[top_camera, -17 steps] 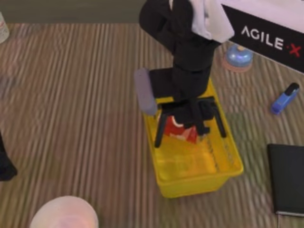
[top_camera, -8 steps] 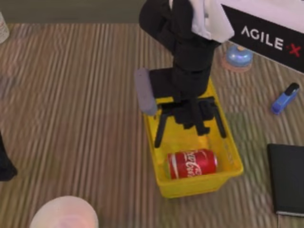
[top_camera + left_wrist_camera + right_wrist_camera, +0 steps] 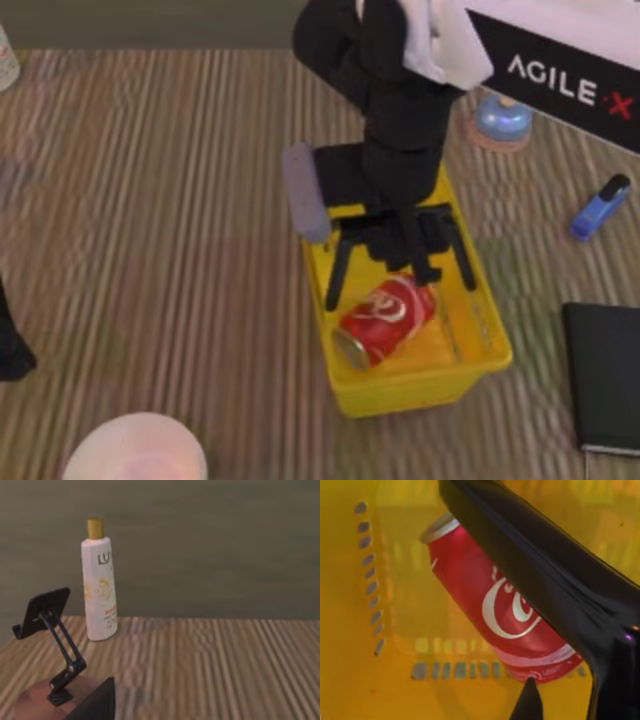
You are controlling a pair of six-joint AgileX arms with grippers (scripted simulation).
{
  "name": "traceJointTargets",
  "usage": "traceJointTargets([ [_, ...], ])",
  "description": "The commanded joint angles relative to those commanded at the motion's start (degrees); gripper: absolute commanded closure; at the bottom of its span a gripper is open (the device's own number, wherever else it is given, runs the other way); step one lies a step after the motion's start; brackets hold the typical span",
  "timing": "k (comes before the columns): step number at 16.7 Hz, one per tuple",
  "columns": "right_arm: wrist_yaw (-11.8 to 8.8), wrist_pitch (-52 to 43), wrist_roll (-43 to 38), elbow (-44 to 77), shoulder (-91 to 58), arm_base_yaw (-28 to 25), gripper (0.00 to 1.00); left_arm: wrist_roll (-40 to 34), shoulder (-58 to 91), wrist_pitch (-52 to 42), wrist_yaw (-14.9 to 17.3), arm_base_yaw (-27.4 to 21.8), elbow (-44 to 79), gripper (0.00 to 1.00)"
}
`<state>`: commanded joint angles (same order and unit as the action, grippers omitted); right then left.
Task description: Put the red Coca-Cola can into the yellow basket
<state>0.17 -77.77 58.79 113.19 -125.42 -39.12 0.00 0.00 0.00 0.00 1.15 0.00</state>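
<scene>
Red can [image 3: 386, 320] lying slantwise inside yellow basket [image 3: 495, 350] | right gripper [image 3: 405, 262] above it, fingers apart, empty | left arm parked at table's left edge

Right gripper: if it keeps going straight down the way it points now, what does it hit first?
Probably the red Coca-Cola can, lying on its side in the yellow basket under the open right gripper; depth is unclear, so it could pass beside it to the basket floor.
</scene>
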Motion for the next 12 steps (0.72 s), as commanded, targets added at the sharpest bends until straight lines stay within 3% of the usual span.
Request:
traceJointTargets([
  [6,-0.02,-1.00,0.29,0.96,0.13,0.12,1.00,0.00,0.00,0.00,0.00,0.00,0.00,0.00],
  [12,-0.01,-9.93,2.06,8.00,1.82,1.60,1.00,0.00,0.00,0.00,0.00,0.00,0.00,0.00],
])
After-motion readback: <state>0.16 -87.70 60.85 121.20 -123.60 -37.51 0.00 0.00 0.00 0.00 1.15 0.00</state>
